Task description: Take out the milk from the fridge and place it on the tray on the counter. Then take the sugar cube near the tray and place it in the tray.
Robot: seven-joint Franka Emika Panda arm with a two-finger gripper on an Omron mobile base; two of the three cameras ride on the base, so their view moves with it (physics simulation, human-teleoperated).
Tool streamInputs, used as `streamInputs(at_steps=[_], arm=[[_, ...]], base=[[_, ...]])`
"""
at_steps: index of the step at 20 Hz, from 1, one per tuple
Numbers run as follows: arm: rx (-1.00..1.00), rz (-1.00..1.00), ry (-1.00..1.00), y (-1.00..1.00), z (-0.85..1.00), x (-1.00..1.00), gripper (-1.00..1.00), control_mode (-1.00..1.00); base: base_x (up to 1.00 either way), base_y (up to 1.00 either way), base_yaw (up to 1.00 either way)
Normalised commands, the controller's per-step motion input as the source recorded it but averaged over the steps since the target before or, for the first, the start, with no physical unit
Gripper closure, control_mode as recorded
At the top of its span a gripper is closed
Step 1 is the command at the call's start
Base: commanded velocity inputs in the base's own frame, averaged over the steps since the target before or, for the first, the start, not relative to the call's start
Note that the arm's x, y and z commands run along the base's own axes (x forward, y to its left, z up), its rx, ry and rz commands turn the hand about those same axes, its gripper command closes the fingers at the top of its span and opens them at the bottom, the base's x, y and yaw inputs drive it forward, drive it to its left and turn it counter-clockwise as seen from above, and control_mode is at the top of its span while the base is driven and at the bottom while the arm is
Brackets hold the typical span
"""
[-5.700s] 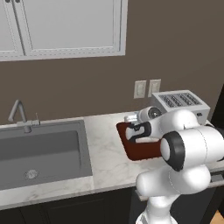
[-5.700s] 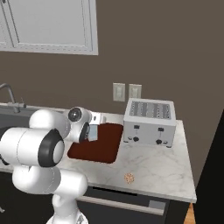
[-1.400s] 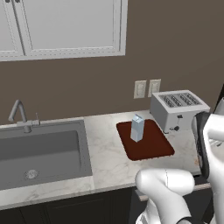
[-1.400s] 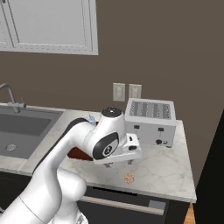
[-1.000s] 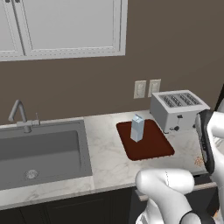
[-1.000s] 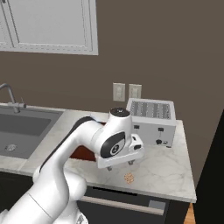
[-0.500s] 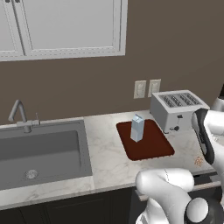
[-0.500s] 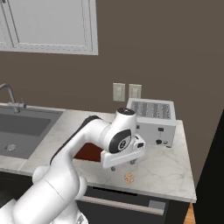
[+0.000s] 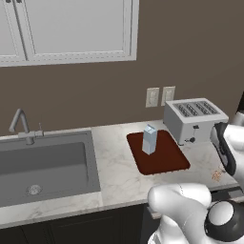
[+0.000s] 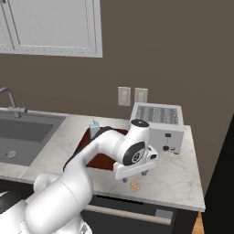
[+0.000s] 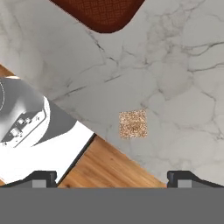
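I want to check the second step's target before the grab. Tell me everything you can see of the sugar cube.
The sugar cube is a tiny speckled beige-brown square lying flat on the marbled counter, close to its front edge and apart from the dark red-brown tray. Nothing touches it but the counter. The open gripper hovers just above it, with the cube between the fingertips' lines.

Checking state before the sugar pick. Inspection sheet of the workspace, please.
Surface: marbled counter with inset sink.
Job's things: milk upright on the tray; sugar cube on the counter beside the tray, near the front edge.
Clutter: toaster to the right of the tray, toward the back.
Grippers: gripper open, empty, above the sugar cube.
Cables: nothing seen.
Surroundings: wall outlets, upper cabinets, faucet.
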Motion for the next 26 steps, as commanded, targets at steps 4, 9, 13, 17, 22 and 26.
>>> streamInputs(at_steps=[4, 9, 13, 17, 22, 26], arm=[[0.00, 0.00, 0.00, 0.00, -0.32, 0.27, -1.00, -1.00], [0.00, 0.00, 0.00, -0.05, -0.38, 0.36, -1.00, -1.00], [0.02, 0.00, 0.01, -0.15, -0.38, 0.28, -1.00, -1.00], [0.04, 0.00, 0.00, -0.14, -0.20, 0.05, -1.00, -1.00], [0.06, 0.00, 0.00, 0.00, -0.09, -0.26, -1.00, -1.00], [0.02, -0.01, 0.00, 0.11, -0.08, -0.23, -1.00, -1.00]], base=[[0.00, 0.00, 0.00], [0.00, 0.00, 0.00], [0.00, 0.00, 0.00], [0.00, 0.00, 0.00], [0.00, 0.00, 0.00], [0.00, 0.00, 0.00]])
